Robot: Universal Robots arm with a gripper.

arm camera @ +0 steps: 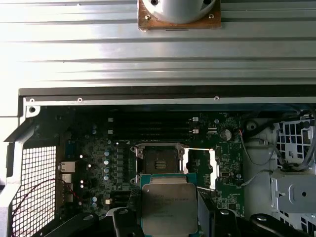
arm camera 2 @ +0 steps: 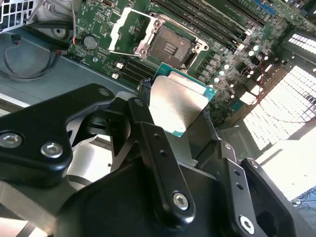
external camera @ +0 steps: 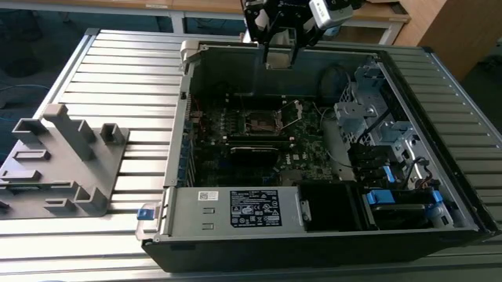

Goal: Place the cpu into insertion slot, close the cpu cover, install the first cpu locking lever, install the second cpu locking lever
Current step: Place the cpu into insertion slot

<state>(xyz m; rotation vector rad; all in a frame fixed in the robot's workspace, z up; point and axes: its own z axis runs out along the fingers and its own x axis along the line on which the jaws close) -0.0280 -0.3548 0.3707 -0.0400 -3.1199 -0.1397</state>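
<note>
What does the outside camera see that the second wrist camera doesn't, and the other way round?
Exterior view: the whole computer case on the slatted table, with a grey fixture on the exterior view's left. Second wrist view: the cpu up close, clamped in the gripper. Both: the bare insertion slot and the raised cpu cover.

A grey fixture (external camera: 63, 158) stands beside the open computer case (external camera: 314, 249).

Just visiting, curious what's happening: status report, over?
Gripper shut on cpu, above the board. Insertion slot bare, cpu cover raised. Nothing blocking seen.
</note>
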